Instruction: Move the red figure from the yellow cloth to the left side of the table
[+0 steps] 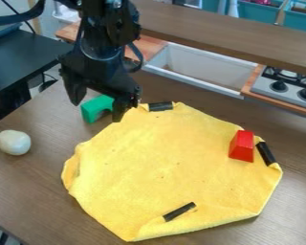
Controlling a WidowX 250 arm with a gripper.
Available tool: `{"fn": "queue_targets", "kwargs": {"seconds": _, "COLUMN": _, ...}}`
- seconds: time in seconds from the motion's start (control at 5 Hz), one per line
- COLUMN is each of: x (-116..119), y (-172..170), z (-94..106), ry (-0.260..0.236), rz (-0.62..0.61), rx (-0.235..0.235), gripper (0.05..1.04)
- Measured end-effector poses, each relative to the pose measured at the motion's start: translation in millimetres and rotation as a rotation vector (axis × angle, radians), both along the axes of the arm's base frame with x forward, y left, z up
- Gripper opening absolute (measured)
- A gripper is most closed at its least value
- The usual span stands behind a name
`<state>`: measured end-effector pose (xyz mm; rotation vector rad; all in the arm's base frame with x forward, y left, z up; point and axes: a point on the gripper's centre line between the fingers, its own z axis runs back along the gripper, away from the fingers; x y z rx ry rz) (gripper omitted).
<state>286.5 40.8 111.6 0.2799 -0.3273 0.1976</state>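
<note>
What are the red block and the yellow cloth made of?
The red block looks like painted wood, or maybe plastic: its faces are flat and its edges straight. The yellow cloth seems to be soft, dull fabric, maybe felt or towel, because its edge folds and wrinkles.

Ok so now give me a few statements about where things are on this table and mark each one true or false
1. The red block sits on the yellow cloth. True.
2. The claw is closed around the red block. False: its fingers are spread apart, by the green block, well away from the red one.
3. The white egg-shaped thing lies on the wooden table, off the cloth. True.
4. Five black strips show on the cloth. False: there are three black strips.
5. The cloth's edge is folded over in places. True.
</note>
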Motion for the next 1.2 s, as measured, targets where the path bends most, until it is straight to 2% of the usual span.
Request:
{"fn": "queue_targets", "kwargs": {"seconds": 0.2, "x": -0.9, "y": -1.5, "z": -8.9, "ry": 0.033, "rz": -0.01, "rx": -0.009, "gripper": 1.0}}
{"fn": "queue_targets", "kwargs": {"seconds": 0.4, "x": 17.4, "y": 3.4, "z": -26.2, "ry": 0.107, "rz": -0.201, "rx": -0.081, "gripper": 1.0}}
{"fn": "queue_targets", "kwargs": {"seconds": 0.6, "x": 32.8, "y": 0.4, "z": -26.5, "ry": 0.121, "rz": -0.277, "rx": -0.088, "gripper": 1.0}}
{"fn": "queue_targets", "kwargs": {"seconds": 0.8, "x": 49.1, "y": -6.6, "z": -29.9, "ry": 0.134, "rz": -0.406, "rx": -0.115, "gripper": 1.0}}
{"fn": "queue_targets", "kwargs": {"seconds": 1.0, "x": 68.0, "y": -11.9, "z": -27.8, "ry": 0.148, "rz": -0.599, "rx": -0.116, "gripper": 1.0}}
{"fn": "queue_targets", "kwargs": {"seconds": 1.2, "x": 81.2, "y": -32.0, "z": -31.8, "ry": 0.127, "rz": -0.804, "rx": -0.06, "gripper": 1.0}}
